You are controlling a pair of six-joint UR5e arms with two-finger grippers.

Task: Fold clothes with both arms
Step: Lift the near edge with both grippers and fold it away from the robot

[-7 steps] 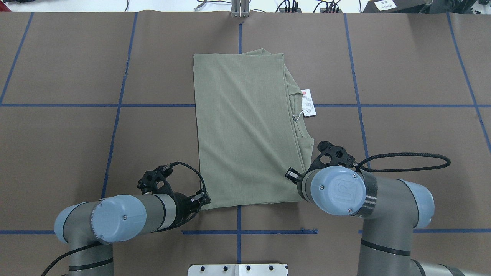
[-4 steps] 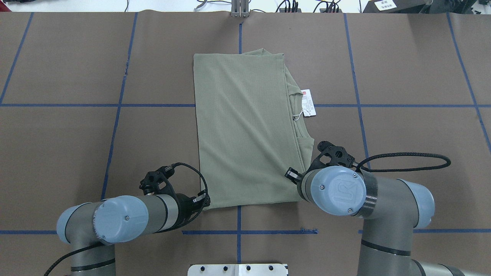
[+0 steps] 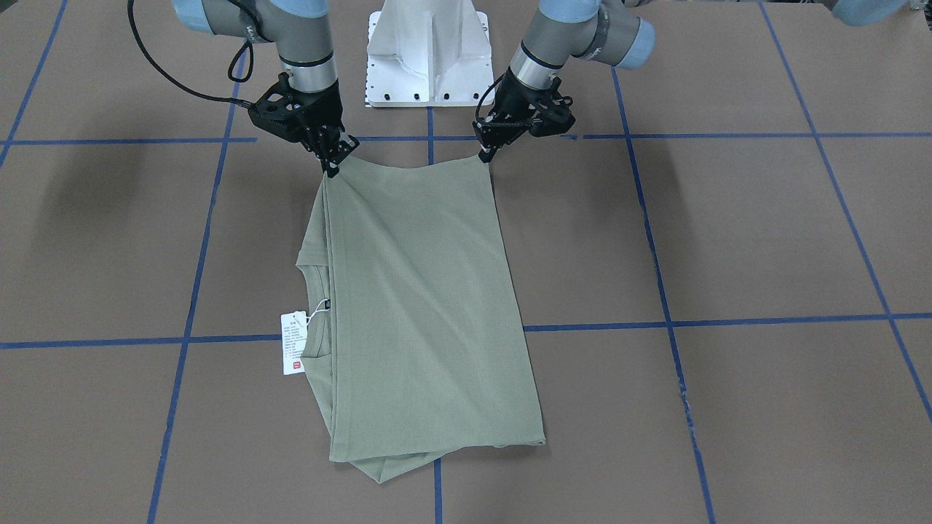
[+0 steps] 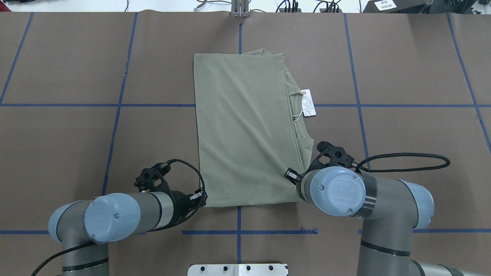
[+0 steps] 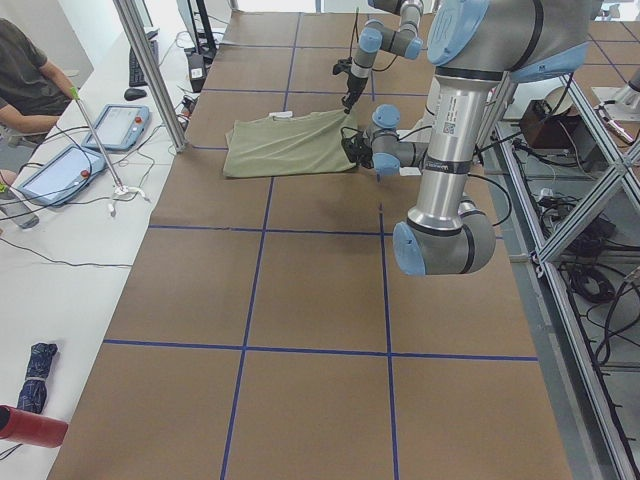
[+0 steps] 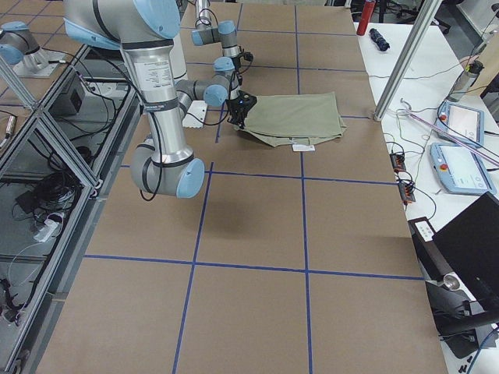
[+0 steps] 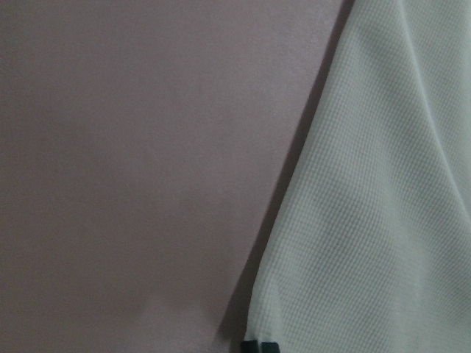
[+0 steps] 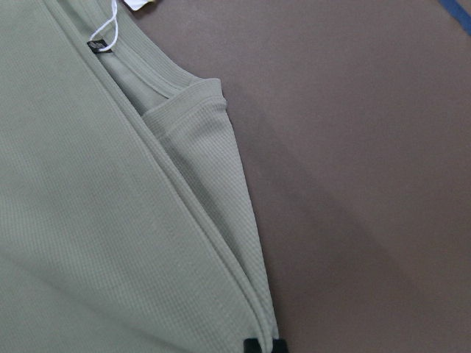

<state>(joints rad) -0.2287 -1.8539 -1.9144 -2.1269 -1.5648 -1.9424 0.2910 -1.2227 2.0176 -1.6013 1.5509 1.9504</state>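
**Green shirt, folded narrow, gripped at both near corners**

Location: shirt [image 3: 422, 306] flat on the bench [image 3: 728, 233], about mid-bench, folded to a tall rectangle. Neck opening and white hang tag [image 3: 293, 342] on the robot's right side.

Long axis: runs straight away from the robot. Near short edge at the hands, all remaining cloth ahead of them.

Left hand [image 3: 486, 154]: closed tight on the near left corner, cloth pinched between the tips.

Right hand [image 3: 331, 166]: closed the same way on the near right corner, over the stacked layers of the neck side.

Reach: neither arm nearer; one corner each, roughly level.

Near edge: dips in a shallow curve between the corners; reads as lifted slightly off the bench.

Next move, as judged: a joint carry of that edge forward along the long axis toward the far edge. Calls for matched travel; otherwise a skewed fold.

Views:
- Front-facing: shows both pairs of tips on the cloth, plus the sag.
- Overhead: hides the right tips beneath the wrist joint [image 4: 333, 190]; shows the rectangle nearly square to the blue tape lines [image 4: 115, 105].
- Wrist cameras: show cloth running into the dark tips at bottom of view; nothing of the far edge.
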